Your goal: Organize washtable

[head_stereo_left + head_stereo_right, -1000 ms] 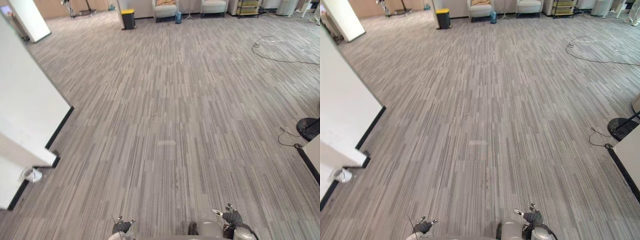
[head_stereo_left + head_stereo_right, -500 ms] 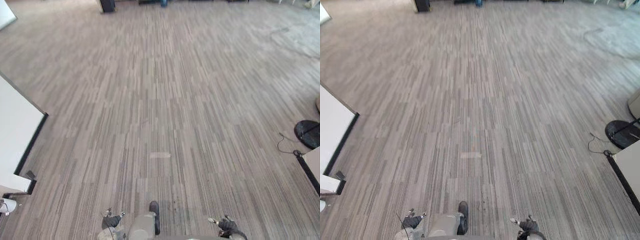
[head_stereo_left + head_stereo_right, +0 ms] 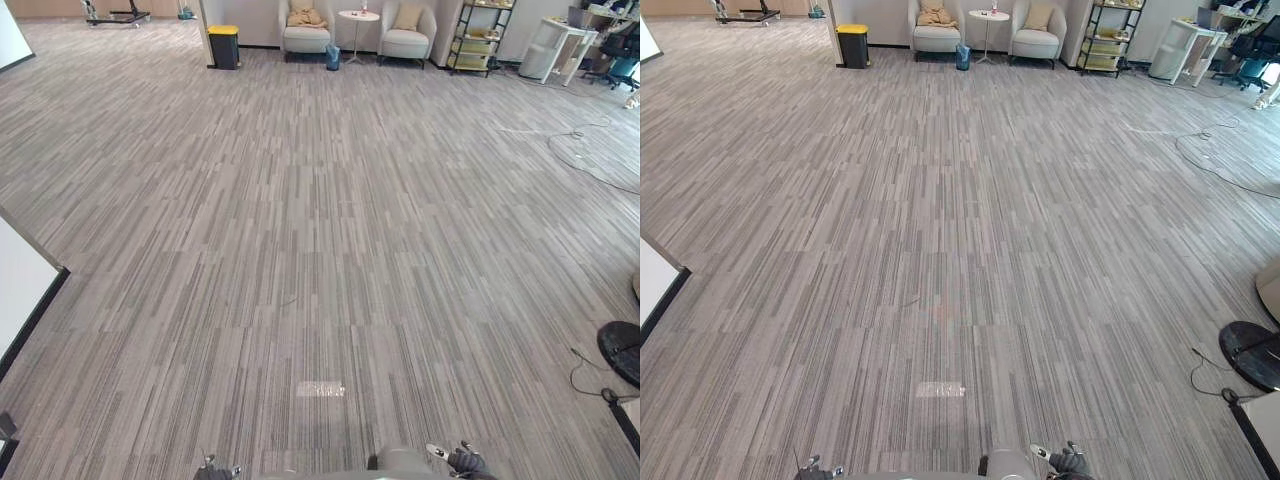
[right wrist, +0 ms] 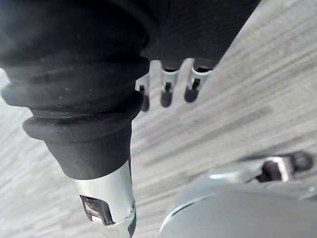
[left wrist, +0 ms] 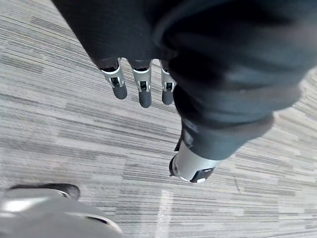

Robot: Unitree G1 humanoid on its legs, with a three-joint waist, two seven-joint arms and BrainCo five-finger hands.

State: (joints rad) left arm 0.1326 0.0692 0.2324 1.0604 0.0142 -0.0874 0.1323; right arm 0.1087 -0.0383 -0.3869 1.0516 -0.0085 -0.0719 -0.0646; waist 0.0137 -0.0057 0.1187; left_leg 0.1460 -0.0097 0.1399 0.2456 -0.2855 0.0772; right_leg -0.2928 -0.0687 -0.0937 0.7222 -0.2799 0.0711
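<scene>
Both hands hang low over striped grey carpet. My left hand [image 3: 215, 470] peeks in at the lower edge of the left eye view. In the left wrist view its fingers [image 5: 143, 91] and thumb [image 5: 190, 166] are straight and hold nothing. My right hand [image 3: 462, 460] sits at the lower right edge. Its fingers [image 4: 166, 91] and thumb [image 4: 106, 210] are also relaxed and empty above the floor.
A white partition with a black base [image 3: 22, 290] stands at the left. Far ahead are a yellow-lidded bin [image 3: 224, 45], two armchairs [image 3: 306, 30], a small round table [image 3: 353, 18] and a shelf rack [image 3: 472, 35]. Cables [image 3: 590, 160] and a black round base [image 3: 622, 350] lie on the right.
The camera has swung up and moved on: the far wall's furniture has come into view and the white partition has slid further off to the left. Both hands stay low and empty.
</scene>
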